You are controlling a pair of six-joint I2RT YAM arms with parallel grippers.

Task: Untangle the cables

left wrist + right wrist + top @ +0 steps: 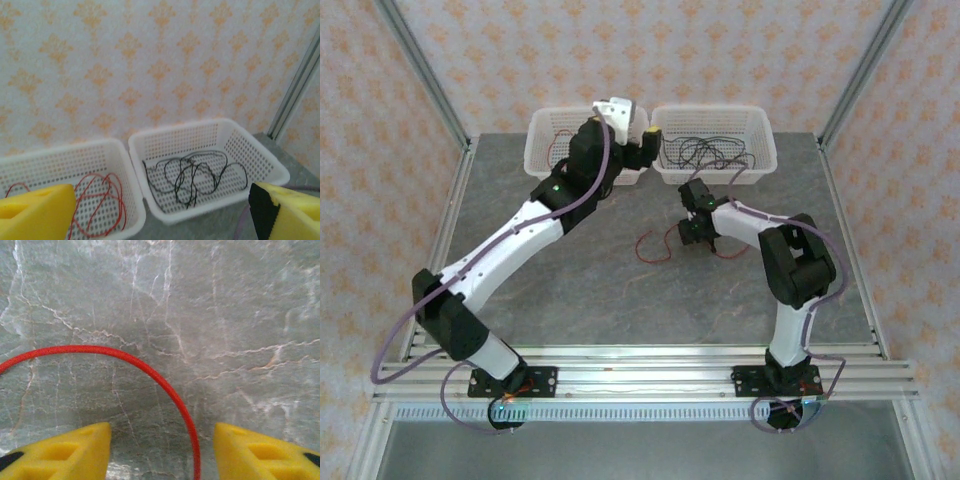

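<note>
Right wrist view: the right tool (162,440), jaws parted and empty, straddles a red cable (125,356) lying on the surface (225,315) near the black-cable basket (768,150). The cable looks light and limp, so pinch it at the arc. The left tool (160,212) hovers high near the two baskets, wide open and empty.

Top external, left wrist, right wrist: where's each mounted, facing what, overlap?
Top external: above and behind, facing down at the table; left arm and right arm show.
Left wrist: raised, facing the wall, left basket with red cables, right basket with black cables; open left gripper below.
Right wrist: facing straight down at the table; loose red cable inside the open right gripper.
Shared with top: left wrist, the baskets; right wrist, that cable.
</note>
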